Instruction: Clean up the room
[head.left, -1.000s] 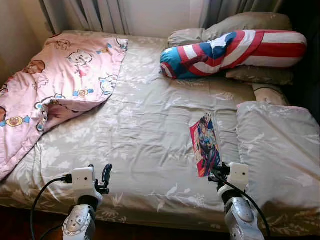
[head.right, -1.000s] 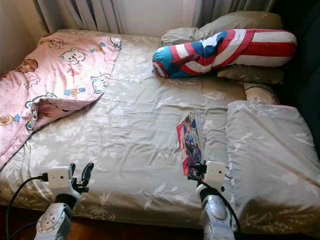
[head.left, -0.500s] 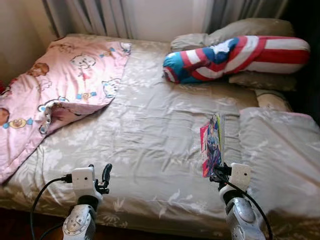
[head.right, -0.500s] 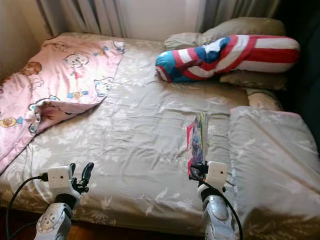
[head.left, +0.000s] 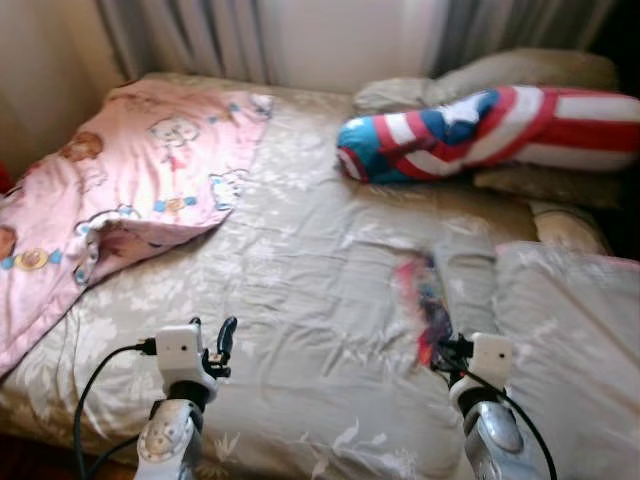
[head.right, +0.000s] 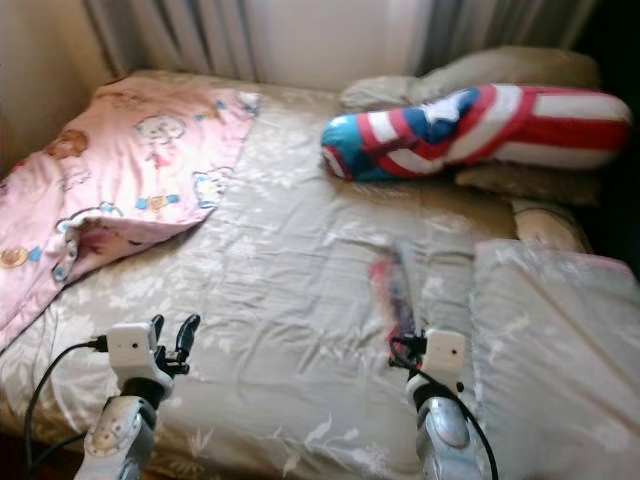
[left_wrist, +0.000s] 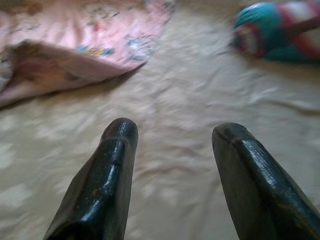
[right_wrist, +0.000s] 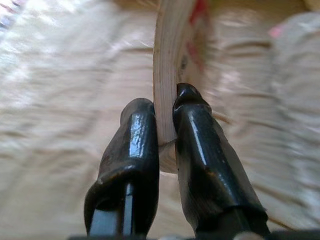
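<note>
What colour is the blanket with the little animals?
Pink blanket, clearest in the left eye view.

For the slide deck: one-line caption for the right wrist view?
Right hand shut on the edge of a book, held above the beige bedsheet.

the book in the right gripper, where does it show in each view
Left eye view: the book, blurred, stands on edge above the right gripper, right of centre.
Right eye view: just right of centre, above that gripper.
Left wrist view: I can't make it out here.
Right wrist view: its pale page edge is pinched between the two fingers.
Shared landmark: the striped red, white and blue bolster, also at.
</note>
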